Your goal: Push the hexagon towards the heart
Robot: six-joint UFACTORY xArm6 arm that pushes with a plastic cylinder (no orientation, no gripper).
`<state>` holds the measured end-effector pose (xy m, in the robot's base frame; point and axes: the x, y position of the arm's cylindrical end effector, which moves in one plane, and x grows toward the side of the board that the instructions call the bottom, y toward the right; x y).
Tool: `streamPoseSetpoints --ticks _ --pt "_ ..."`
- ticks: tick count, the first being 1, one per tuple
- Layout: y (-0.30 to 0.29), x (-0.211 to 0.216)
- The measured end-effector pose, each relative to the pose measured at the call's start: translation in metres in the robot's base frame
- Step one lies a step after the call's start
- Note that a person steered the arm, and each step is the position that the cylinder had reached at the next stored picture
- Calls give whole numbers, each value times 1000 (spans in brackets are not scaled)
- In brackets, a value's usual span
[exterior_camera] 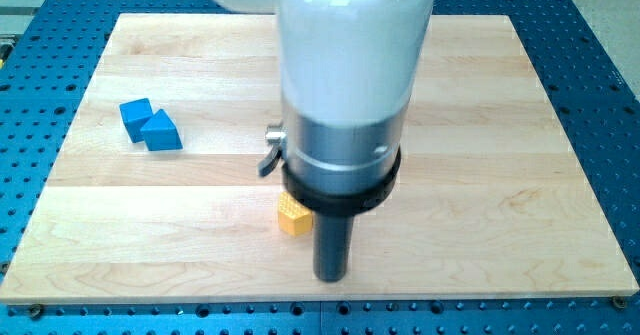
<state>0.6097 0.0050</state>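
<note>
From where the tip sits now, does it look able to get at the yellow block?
Probably yes. My tip stands just to the view's right of the yellow block, nothing visible lying between them. The arm hides part of the block, so its shape is unclear. The two blue blocks sit far off toward the view's left.

arm upright at board centre, my tip point(331, 275) down near the view's bottom

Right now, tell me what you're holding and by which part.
Nothing: I only push. My tip stands just right of the yellow block, whose shape is partly hidden.
</note>
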Motion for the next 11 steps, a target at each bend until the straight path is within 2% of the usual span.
streamPoseSetpoints --ticks 2,4,5,6,8,10,11 --pt "-29 -18" --pt "-29 -63" --pt "-79 -58" --pt "-93 -62" --pt "-73 -96" --pt "-39 -92" --pt "-46 -78"
